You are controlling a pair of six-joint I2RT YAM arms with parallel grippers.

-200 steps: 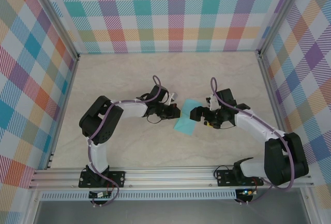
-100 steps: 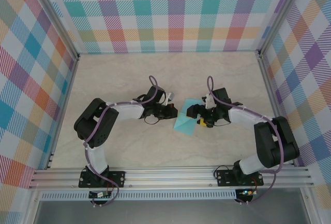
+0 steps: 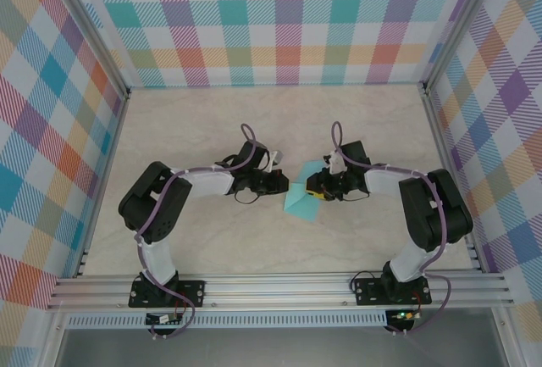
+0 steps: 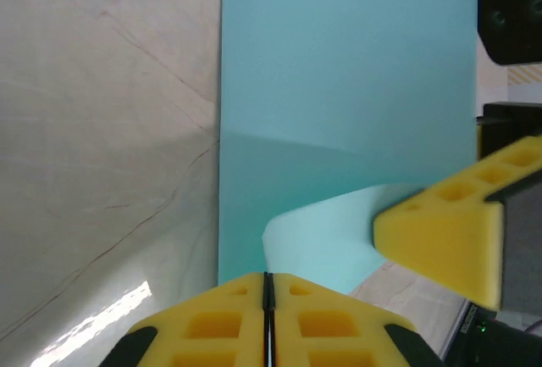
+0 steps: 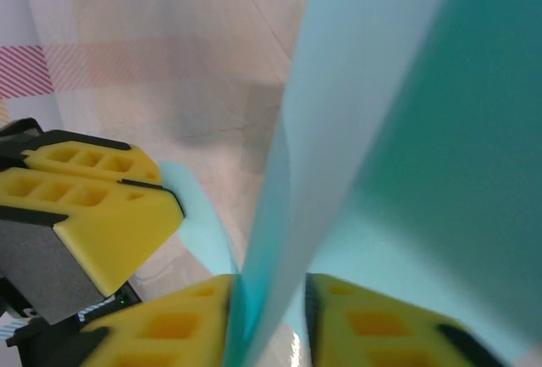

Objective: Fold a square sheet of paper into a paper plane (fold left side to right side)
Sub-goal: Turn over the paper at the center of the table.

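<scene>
Midway across the tabletop, the paper plane sits between the two arms, with the left gripper touching its left edge and the right gripper touching its right edge. Both arms are equally near.

In the top view the long axis of the turquoise sheet runs diagonally, from near-left to far-right, and part of it is raised off the surface.

Left wrist view: the left gripper has its jaws pressed together to a thin seam, with the lower edge of the paper plane running into that seam. It appears to be pinching the paper.

Right wrist view: the right gripper is narrowed onto an upright flap of the paper plane, which passes between its jaws.

Judgement: the left-to-right fold depends on the left-held edge travelling over the sheet towards the right gripper, so that the crease runs along the long axis.
</scene>
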